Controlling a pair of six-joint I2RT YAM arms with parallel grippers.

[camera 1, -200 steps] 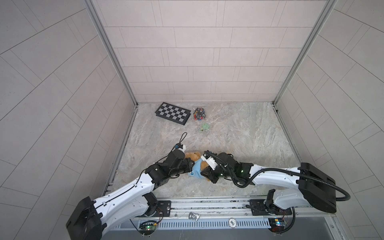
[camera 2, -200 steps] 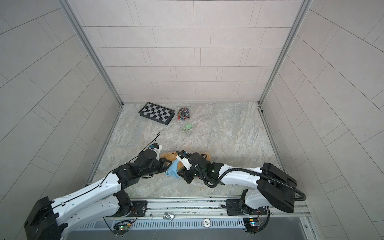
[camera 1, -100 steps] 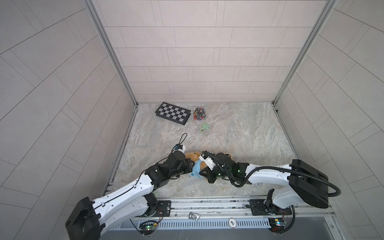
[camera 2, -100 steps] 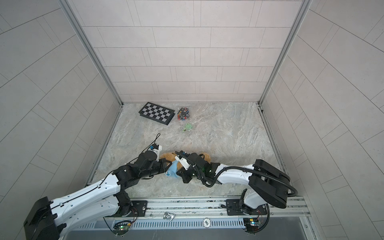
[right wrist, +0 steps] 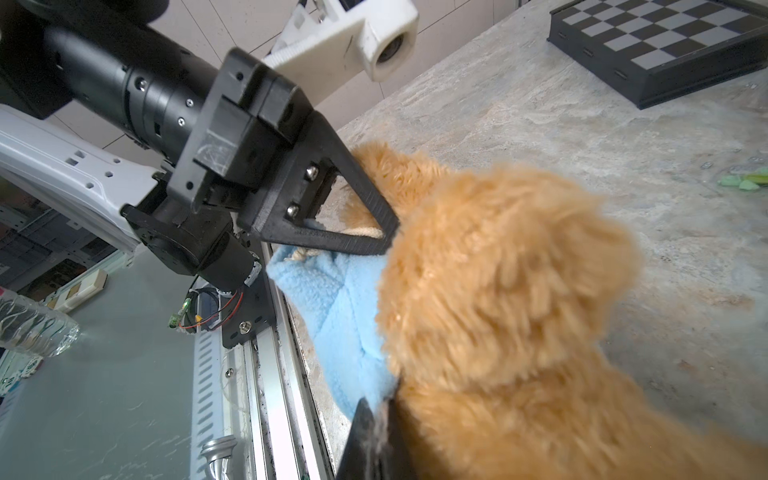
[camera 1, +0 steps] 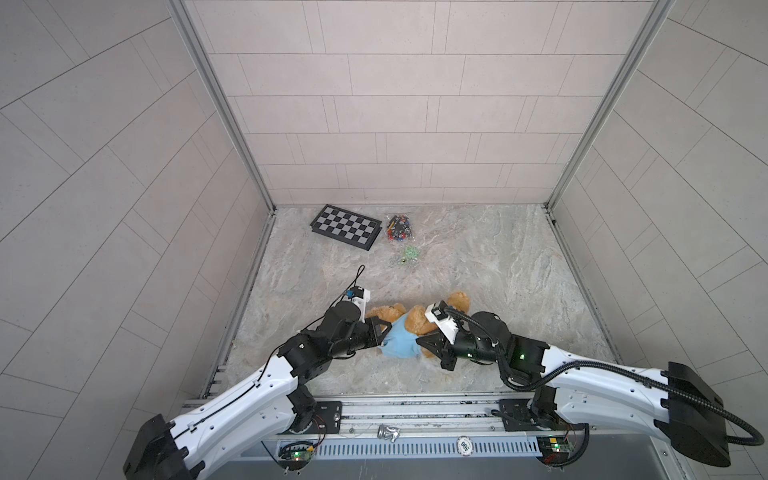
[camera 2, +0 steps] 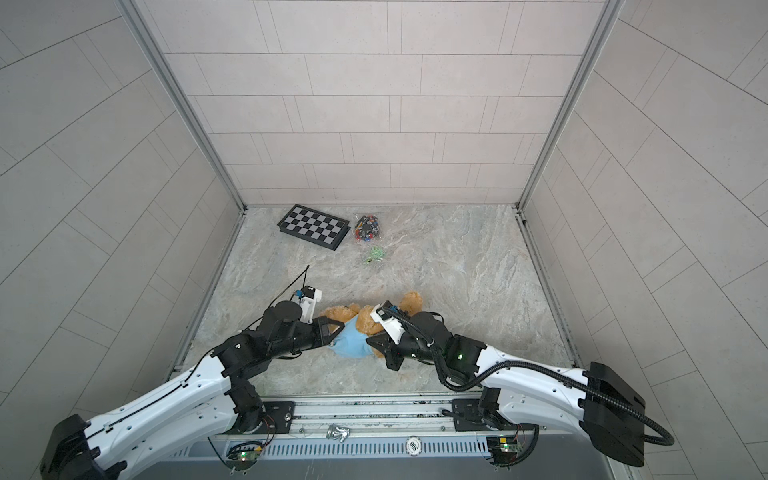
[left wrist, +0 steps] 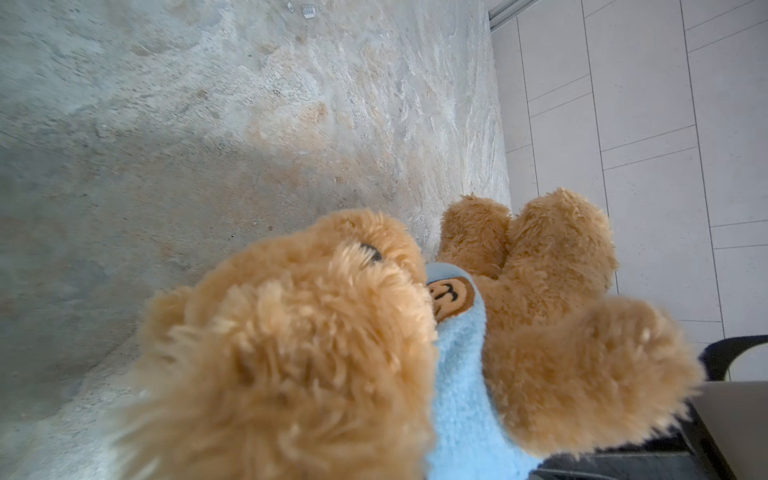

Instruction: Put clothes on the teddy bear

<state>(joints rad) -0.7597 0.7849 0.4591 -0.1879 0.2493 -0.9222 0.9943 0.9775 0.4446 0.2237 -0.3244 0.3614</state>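
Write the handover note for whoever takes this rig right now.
Left gripper: shut, tips at the hoodie's upper edge by the teddy bear's head; what it pinches is hidden.
Right gripper: shut on the hoodie's lower edge.
The teddy bear lies on the table between the two grippers.
Done: hoodie sits around neck and chest.
Left: pull it down over the bare belly; the one arm in view looks unsleeved.

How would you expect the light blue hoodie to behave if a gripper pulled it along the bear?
Probably floppy: the hoodie folds and bunches against the teddy bear. Its fleecy pile likely drags on fur rather than sliding.
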